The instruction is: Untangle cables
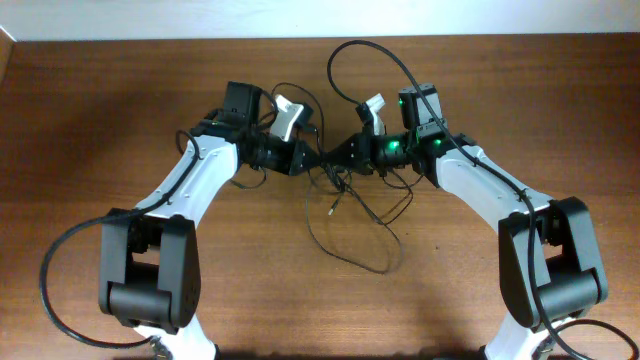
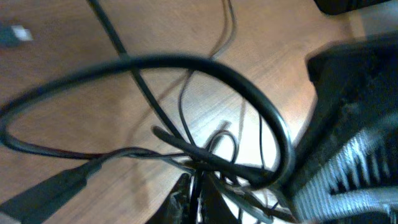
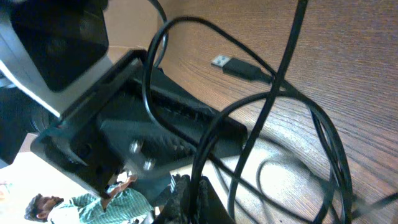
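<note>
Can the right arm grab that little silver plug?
Probably, but not right now. The silver-tipped black USB plug lies uncovered on the brown wooden table, close ahead of the right gripper. That gripper looks shut on the thin black cables, so it would need to let go first.

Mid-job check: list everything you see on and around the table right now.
cables: several, exact count lost in the tangle; black; table middle, loops trailing toward the robot.
plug: one seen clearly; silver tip, black body; lying on the table at a cable's end.
table: one; brown wood.
person: one; green striped shirt; beyond the table, lower left of the right wrist view.
left arm, right arm: two; white and black; reaching in to the middle.
left gripper, right gripper: two; black; tips nearly meeting, each apparently closed on the cables.
</note>
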Motion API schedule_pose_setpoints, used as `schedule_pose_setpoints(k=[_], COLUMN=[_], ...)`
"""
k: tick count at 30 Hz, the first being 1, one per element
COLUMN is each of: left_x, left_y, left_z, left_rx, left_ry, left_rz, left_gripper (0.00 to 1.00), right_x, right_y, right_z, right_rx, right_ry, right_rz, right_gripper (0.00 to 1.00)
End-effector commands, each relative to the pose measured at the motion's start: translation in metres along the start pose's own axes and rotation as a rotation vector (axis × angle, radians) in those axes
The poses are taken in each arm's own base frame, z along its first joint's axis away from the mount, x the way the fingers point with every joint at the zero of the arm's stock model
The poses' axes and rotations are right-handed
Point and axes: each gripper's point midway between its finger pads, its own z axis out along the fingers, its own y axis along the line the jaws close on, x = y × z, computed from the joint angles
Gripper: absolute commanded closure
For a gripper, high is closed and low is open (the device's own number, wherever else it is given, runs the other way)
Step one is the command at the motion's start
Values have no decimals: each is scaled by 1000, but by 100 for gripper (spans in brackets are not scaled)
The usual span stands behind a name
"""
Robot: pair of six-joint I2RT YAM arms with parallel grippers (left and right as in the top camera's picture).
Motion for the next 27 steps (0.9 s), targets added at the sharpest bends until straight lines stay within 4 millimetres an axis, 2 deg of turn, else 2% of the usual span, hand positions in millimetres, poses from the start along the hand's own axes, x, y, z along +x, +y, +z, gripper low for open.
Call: schedule_pose_setpoints(k=[1, 4, 5, 7, 10, 12, 14, 16, 17, 18, 19, 20, 22, 25, 27], left_x=[-4, -4, -3, 4, 15, 28, 31, 32, 32, 32, 32, 32, 32, 31, 30], left_y=[31, 32, 38, 65, 88, 109, 116, 115, 115, 115, 115, 115, 112, 112, 112], left_z=[-1, -1, -2, -16, -36, -58, -65, -64, -64, -64, -64, -64, -61, -60, -61], left_rx=[-144, -148, -180, -286, -314, -344, -351, -351, -351, -351, -350, -350, -348, -347, -347], left_ry=[-28, -27, -27, -37, -49, -58, -66, -60, -60, -60, -60, -60, -55, -57, -59], left_rz=[-105, -124, -143, -305, -470, -622, -651, -652, -651, -651, -651, -651, -642, -638, -636], left_gripper=[100, 100, 100, 100, 100, 100, 100, 100, 100, 100, 100, 99, 97, 97, 97], right_x=[4, 4, 4, 2, -2, -5, -6, -5, -4, -3, -2, -1, 2, 5, 7], right_y=[13, 13, 13, 11, 5, -22, -44, -69, -78, -83, -85, -84, -83, -79, -62], right_z=[-1, -1, -1, -4, -11, -15, -18, -22, -24, -25, -25, -23, -18, -11, -1], right_rx=[-40, -41, -40, -38, -27, 97, 215, 361, 421, 458, 473, 473, 483, 476, 381], right_ry=[23, 23, 23, 13, 0, -41, -79, -116, -131, -137, -137, -133, -127, -113, -81], right_rz=[-31, -31, -31, -28, -59, 16, 61, 97, 106, 111, 111, 108, 98, 82, 57], right_gripper=[96, 96, 96, 96, 96, 96, 96, 95, 77, 66, 48, 42, 34, 33, 33])
